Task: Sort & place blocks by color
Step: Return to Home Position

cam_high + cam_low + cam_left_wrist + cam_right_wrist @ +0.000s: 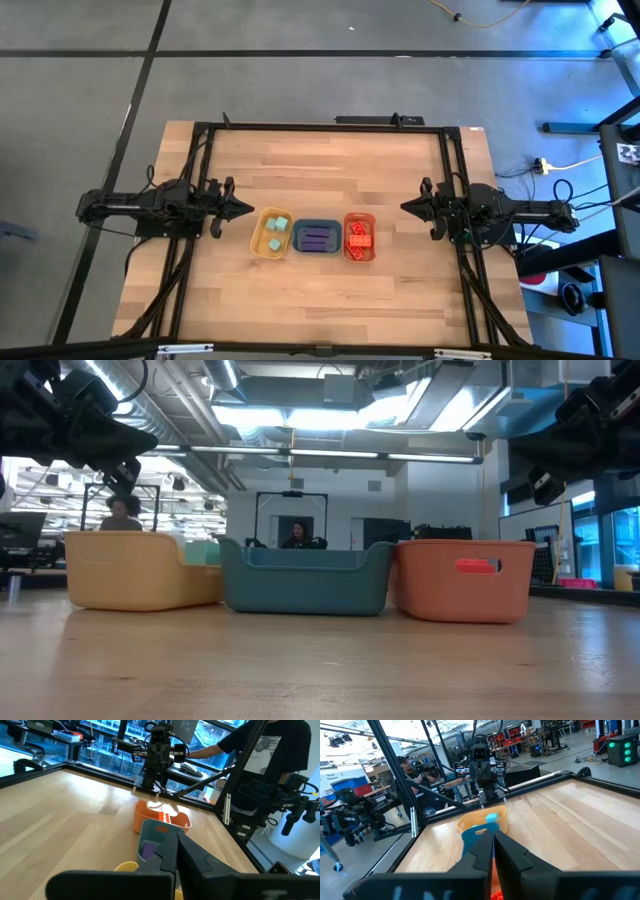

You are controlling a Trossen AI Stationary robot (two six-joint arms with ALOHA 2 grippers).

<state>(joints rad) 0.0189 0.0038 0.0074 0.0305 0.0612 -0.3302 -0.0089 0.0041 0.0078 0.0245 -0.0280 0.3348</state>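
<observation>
Our left tool point(236, 208), pressed together and empty, hangs beside the yellow tray point(258, 232) holding the mint-green cubes point(280, 223); purple bars point(318, 239) lie in the blue tray point(298, 237), orange-red bricks point(359, 238) in the orange tray point(359, 215), and the right tool point(408, 207), also pressed together, hangs beyond. We judge both arms should retreat straight outward, above the surface point(330, 160) and clear of the tray rims.

Smooth wood-plank table point(330, 160), matt plastic trays point(300, 585)

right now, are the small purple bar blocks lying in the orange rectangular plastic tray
No, the small purple bar blocks lie in the blue rectangular tray, the middle one of the three.
</observation>
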